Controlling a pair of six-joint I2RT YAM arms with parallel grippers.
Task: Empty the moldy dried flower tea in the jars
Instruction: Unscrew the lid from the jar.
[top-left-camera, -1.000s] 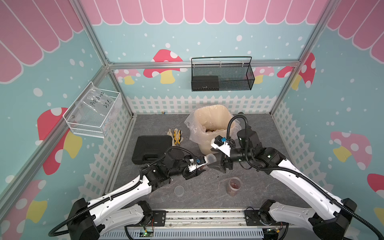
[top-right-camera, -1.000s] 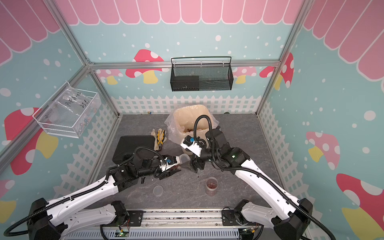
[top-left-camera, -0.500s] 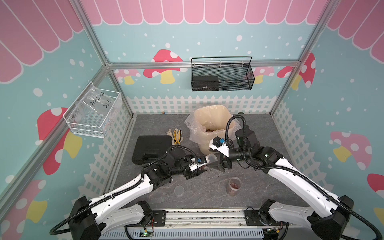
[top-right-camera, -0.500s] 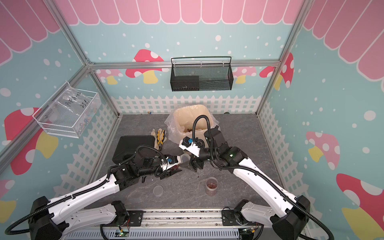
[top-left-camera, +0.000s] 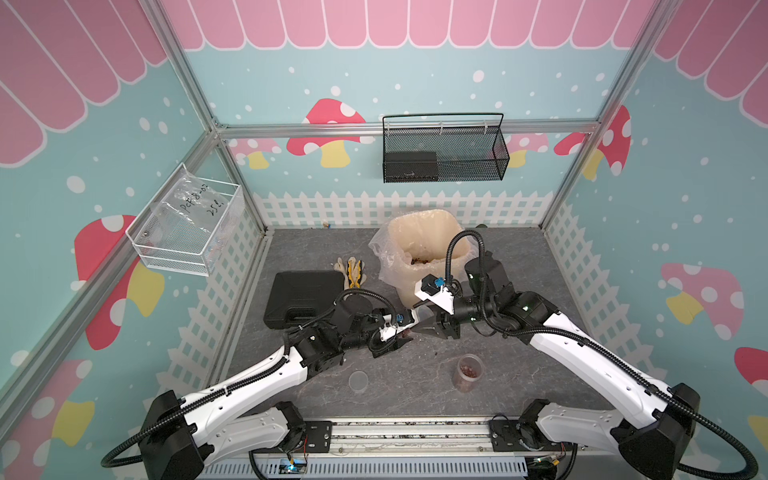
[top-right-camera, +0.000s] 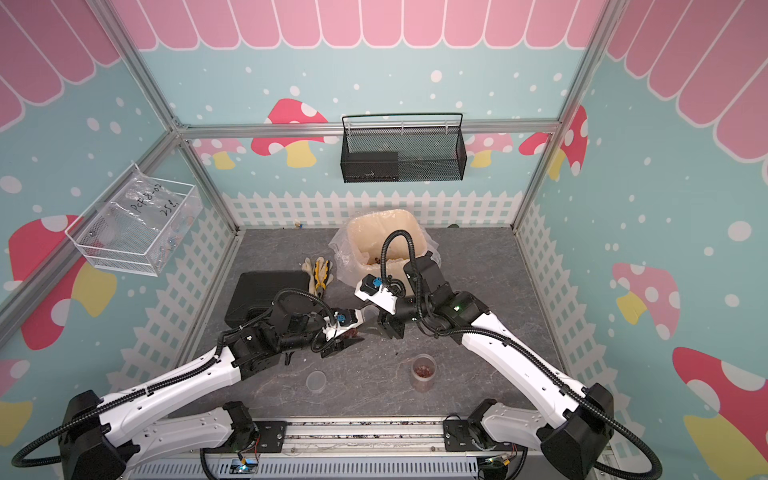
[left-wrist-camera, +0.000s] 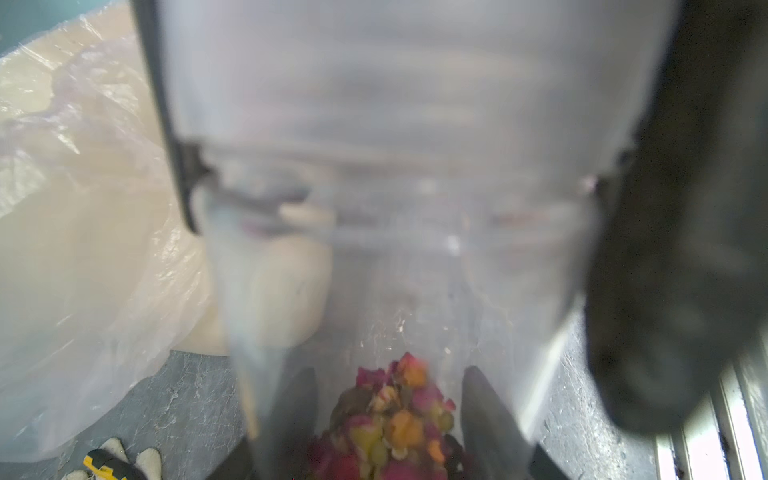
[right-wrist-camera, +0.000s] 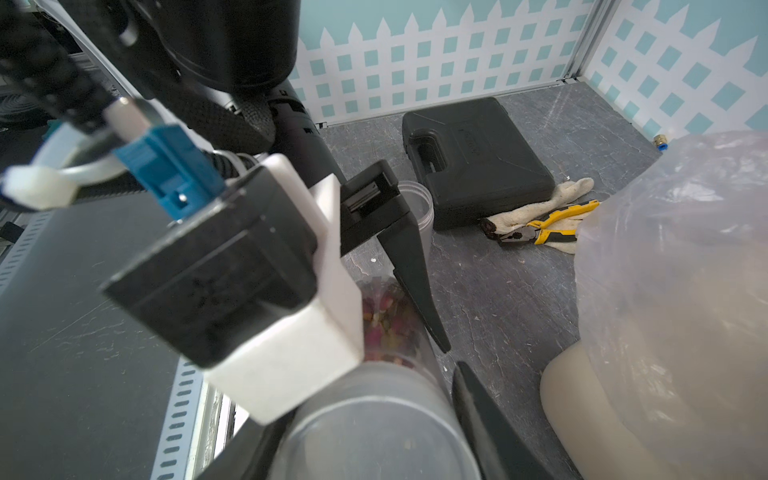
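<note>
Your left gripper (top-left-camera: 401, 337) clamps the jar (right-wrist-camera: 390, 332) of tea (left-wrist-camera: 395, 415); whether the right gripper (top-left-camera: 424, 326) grips the lid (right-wrist-camera: 374, 424) is unclear. Seat it squarely before twisting.

A blurred clear jar (left-wrist-camera: 399, 299) is clamped in the left end effector (left-wrist-camera: 388, 374), with pink, yellow and green dried flower tea (left-wrist-camera: 390, 424) heaped at that end. The right end effector (left-wrist-camera: 403, 187) flanks its translucent lid (left-wrist-camera: 395, 83) on both sides. Beside it, on the grey tabletop (left-wrist-camera: 187, 399), are a cream bin (left-wrist-camera: 45, 91) with clear bag liner (left-wrist-camera: 104, 316) and yellow-handled pliers (left-wrist-camera: 93, 463) on a white glove (left-wrist-camera: 147, 459).
</note>
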